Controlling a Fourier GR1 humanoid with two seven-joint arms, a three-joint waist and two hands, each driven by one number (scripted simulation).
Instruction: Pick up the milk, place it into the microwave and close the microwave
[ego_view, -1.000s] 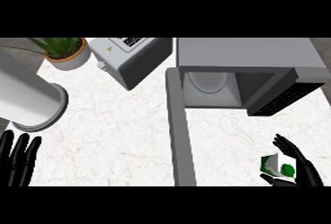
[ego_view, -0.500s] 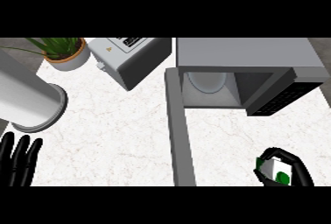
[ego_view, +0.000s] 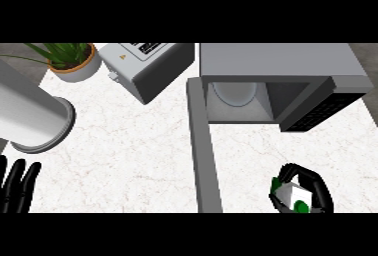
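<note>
The right hand (ego_view: 320, 194) is curling round the milk (ego_view: 290, 191), a small white carton with green marks, at the near right of the counter (ego_view: 125, 160), just to the right of the open microwave door (ego_view: 204, 160); the fingers are wrapping over its top and sides, so the carton is being grasped, not merely touched. The left hand (ego_view: 16, 186) is resting at the near left edge, fingers straight, holding nothing. The microwave (ego_view: 280, 62) is standing at the far right, its cavity facing this way, a pale turntable (ego_view: 235, 92) showing inside.

I am judging the step in hand to be the lift and carry. To do it well, the hand should be raising the carton upright and clear of the counter, travelling away from me toward the cavity while keeping to the right of the door's edge, and setting it down well inside so the door can swing shut.

The fingers are hiding much of the carton, so I cannot tell whether its base is touching the counter or already off it; the forearm is being cut off at the near edge; the cavity's depth is lying in shadow.
</note>
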